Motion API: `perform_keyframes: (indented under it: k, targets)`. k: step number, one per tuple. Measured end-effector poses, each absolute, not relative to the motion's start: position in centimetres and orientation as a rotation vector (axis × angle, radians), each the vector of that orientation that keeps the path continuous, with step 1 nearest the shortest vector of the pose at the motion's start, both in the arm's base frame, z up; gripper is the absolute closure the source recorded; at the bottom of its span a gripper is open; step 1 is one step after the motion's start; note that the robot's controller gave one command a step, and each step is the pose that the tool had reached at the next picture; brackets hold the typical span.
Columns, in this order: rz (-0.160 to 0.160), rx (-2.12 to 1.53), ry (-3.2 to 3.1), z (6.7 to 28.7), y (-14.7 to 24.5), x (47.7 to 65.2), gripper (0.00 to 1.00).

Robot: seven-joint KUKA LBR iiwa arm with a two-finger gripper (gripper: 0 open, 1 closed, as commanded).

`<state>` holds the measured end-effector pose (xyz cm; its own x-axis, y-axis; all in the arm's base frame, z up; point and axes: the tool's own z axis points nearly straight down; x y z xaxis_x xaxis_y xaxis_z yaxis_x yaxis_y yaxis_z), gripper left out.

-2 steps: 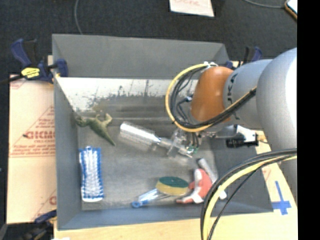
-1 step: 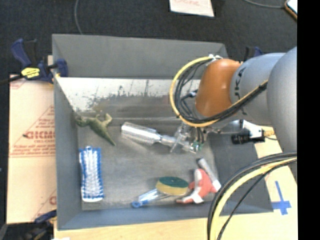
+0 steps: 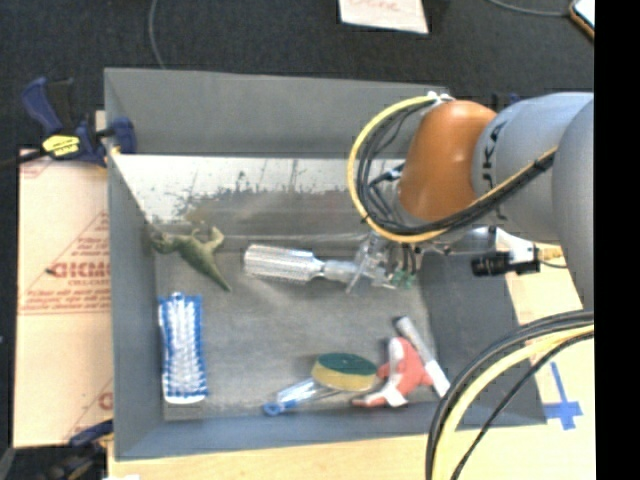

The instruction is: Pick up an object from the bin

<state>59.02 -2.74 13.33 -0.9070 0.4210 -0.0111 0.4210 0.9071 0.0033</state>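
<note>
1. The silver tool lies in the middle of the bin, its thin end at the gripper
2. I cannot tell if the gripper is spread apart or squeezed together
3. I think this is the grabbing step; next it needs a tight squeeze, then a lift

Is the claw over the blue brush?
No, the claw hangs by the silver tool in the middle, while the blue brush lies far off at the left.

Partial "KUKA" lettering on arm
</note>
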Motion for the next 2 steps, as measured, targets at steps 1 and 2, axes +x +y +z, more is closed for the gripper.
perform_keyframes:
  k: [1,2]
  targets:
    - [0.000,0.672,3.064,15.6,-2.8,58.8,1.00]
    - [0.002,0.667,3.056,19.2,-2.8,59.0,1.00]
